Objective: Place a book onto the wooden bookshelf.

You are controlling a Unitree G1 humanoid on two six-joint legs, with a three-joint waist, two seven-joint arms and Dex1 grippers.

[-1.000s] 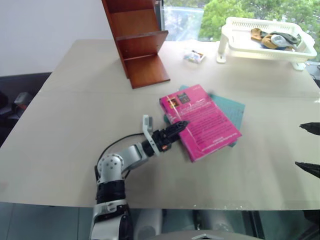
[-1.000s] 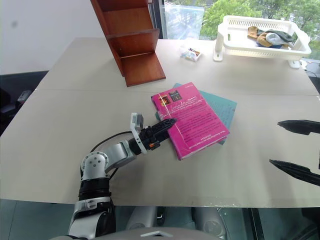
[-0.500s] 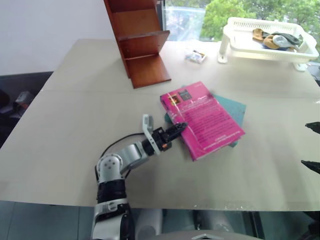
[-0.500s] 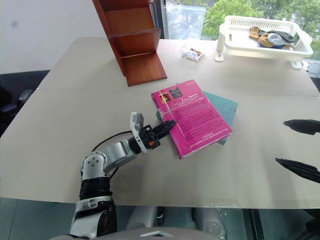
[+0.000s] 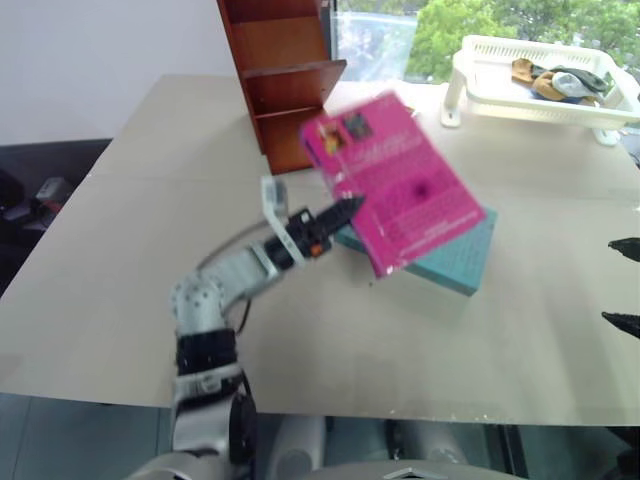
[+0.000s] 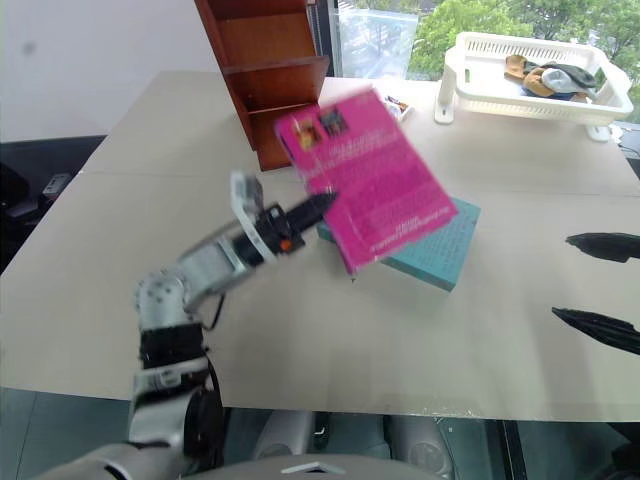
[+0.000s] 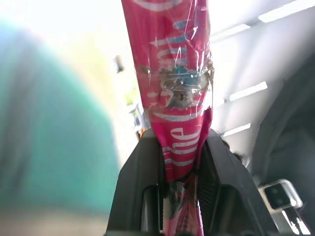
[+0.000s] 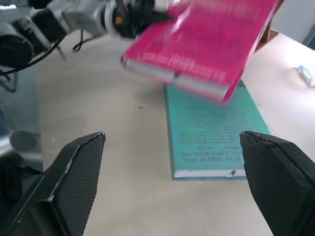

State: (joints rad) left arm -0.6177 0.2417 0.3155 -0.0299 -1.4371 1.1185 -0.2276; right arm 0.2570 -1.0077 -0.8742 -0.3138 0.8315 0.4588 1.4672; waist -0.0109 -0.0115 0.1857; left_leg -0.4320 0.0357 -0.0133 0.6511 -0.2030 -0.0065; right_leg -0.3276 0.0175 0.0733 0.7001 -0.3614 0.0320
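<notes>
Now the left gripper (image 5: 345, 208) is clamping one pink book (image 5: 395, 180) mid-frame, above one teal book (image 5: 450, 255). One wooden bookshelf (image 5: 285, 75) is standing at top centre. The right gripper (image 8: 172, 182) is spreading wide, holding nothing.

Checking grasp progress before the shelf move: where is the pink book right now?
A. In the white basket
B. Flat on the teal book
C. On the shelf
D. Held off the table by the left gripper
D: the left gripper is shut on the pink book's edge, with the book lifted above the teal book.
</notes>
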